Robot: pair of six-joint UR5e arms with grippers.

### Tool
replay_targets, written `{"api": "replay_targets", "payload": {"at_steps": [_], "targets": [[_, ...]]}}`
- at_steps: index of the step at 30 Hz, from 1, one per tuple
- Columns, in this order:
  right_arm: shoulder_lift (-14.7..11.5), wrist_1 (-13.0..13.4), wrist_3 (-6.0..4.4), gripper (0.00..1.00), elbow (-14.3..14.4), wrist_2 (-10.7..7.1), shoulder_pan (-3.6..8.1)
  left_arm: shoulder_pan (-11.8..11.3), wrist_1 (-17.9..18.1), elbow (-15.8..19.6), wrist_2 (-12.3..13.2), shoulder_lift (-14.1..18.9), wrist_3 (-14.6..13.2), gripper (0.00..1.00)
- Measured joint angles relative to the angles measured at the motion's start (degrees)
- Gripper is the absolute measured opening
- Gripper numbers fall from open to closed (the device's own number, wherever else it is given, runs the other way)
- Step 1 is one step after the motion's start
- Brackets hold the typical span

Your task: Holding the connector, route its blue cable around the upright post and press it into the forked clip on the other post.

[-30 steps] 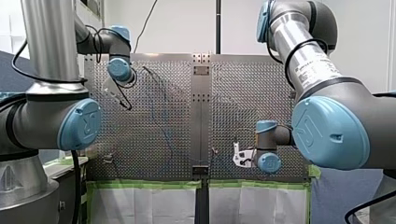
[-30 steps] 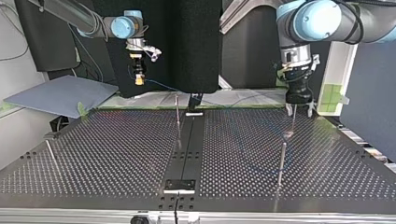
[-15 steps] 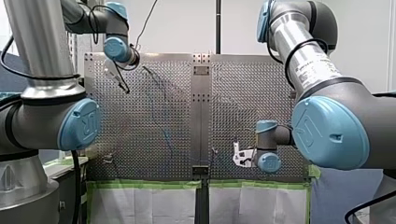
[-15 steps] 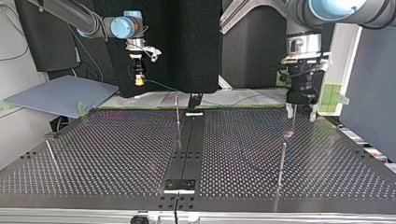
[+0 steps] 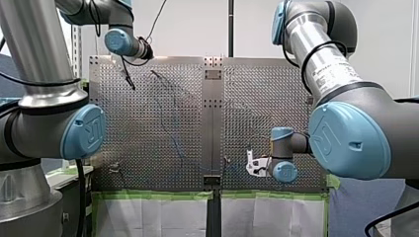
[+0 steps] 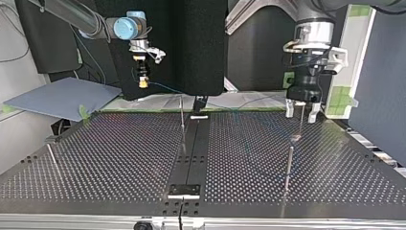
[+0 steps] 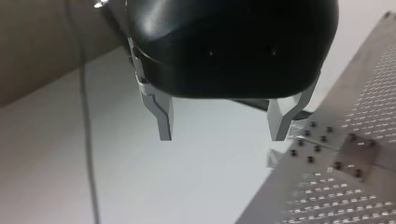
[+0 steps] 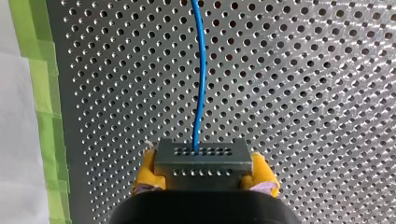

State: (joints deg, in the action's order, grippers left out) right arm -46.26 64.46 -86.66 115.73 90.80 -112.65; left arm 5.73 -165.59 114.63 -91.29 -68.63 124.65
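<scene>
You will find the perforated table point(image 6: 119, 153) flat and dark in the top view, with green tape point(image 8: 42, 93) along one edge.

The left gripper point(image 7: 222, 131) is released, its metal fingers point(image 7: 164, 122) spread wide apart. In the top view it hangs over the table's far edge at the right, above a thin upright post point(image 6: 300, 127). You cannot tell whether the post reaches between the fingers.

The right gripper point(image 8: 205, 170) is clenched on the connector point(image 8: 201, 157), one yellow pad on each side.

The connector is a small grey block with rows of fine holes on its face. It sits at the fingertips.

The blue cable point(image 8: 201, 70) leaves one hole and runs straight ahead of the gripper in a slight curve over the table.
</scene>
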Motion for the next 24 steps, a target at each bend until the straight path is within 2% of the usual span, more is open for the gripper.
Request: {"api": "replay_targets", "payload": {"at_steps": [24], "targets": [[0.01, 0.05, -0.16, 0.00, -0.24, -0.57, -0.15, 5.47, 0.02, -2.51, 12.41, -11.72, -12.97, 1.00]]}}
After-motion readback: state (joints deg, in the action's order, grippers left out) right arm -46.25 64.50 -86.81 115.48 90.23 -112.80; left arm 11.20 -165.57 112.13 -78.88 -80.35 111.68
